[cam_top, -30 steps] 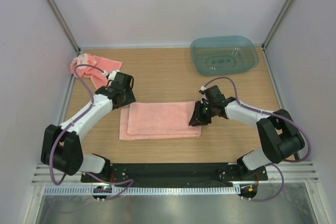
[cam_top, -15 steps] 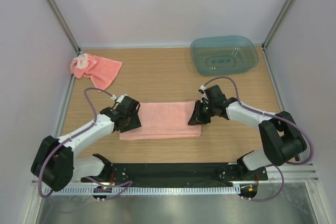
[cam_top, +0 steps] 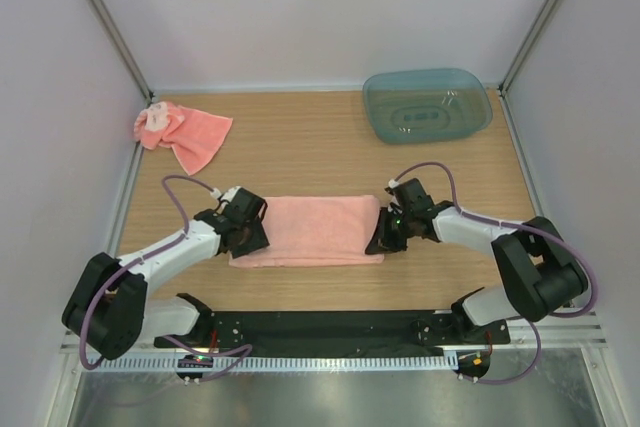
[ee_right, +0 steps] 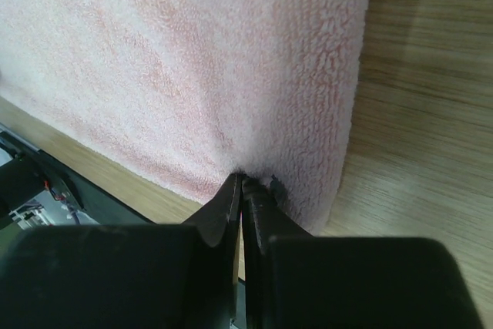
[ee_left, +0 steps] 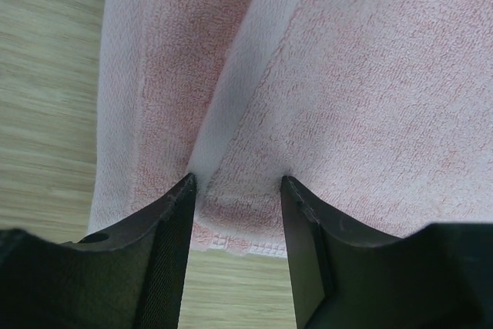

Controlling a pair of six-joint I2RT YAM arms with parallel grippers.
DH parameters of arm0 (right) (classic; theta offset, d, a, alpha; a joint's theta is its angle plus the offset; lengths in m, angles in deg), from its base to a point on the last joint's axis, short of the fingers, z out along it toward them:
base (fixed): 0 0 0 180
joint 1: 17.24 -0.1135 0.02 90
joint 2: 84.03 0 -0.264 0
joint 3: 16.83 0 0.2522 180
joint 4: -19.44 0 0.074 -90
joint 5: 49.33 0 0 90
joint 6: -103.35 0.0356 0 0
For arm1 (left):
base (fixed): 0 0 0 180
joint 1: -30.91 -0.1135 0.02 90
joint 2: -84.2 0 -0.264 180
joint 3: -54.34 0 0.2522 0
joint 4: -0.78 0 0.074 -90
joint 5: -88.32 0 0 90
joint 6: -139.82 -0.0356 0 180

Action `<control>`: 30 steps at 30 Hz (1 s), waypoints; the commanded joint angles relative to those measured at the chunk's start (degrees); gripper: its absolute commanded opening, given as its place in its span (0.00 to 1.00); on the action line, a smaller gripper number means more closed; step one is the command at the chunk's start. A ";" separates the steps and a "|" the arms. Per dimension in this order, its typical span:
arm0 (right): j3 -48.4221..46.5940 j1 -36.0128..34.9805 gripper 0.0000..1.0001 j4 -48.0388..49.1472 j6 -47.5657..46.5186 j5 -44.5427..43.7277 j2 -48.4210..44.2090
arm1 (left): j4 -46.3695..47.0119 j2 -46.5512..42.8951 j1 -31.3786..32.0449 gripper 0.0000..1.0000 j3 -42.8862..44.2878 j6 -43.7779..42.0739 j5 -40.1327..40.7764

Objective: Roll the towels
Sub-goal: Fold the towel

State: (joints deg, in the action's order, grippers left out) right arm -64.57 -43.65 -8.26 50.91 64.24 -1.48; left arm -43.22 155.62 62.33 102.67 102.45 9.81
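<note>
My right pincer (ee_right: 245, 180) is pinched tight on the right end of the folded towel (cam_top: 305, 230), which lies flat in the middle of the table (cam_top: 300, 142). My left pincer (ee_left: 237, 184) stands parted astride its left end (a raised fold sits between the fingers). The crumpled towel (cam_top: 185, 132) lies in the far left corner.

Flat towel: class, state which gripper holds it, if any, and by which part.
The right gripper is pinched shut on the flat towel at its right end. The left gripper straddles the left end, jaws open, holding nothing.
</note>
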 commanded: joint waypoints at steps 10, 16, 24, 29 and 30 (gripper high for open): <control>-15.31 0.05 0.10 -14.63 -4.16 -10.04 -2.30 | 2.91 6.81 0.22 0.47 3.05 -1.64 0.20; -19.90 1.89 0.12 -15.43 -5.13 -10.92 4.11 | 2.73 8.29 0.05 0.48 5.42 -2.43 0.30; -19.72 5.75 0.12 -10.77 -6.09 -9.69 14.57 | 4.49 11.99 -0.22 0.48 6.30 -2.78 -0.41; -23.15 9.53 0.12 -10.76 -7.85 -8.72 19.84 | 4.84 15.06 -2.85 0.47 9.02 -4.54 -1.29; -23.94 10.58 0.12 -11.02 -8.03 -8.37 20.55 | 5.01 15.59 -3.46 0.47 9.64 -5.07 -1.46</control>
State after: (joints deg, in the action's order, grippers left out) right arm -86.56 -35.41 -20.45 45.60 59.17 15.61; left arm -41.69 167.64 60.80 112.16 98.95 9.15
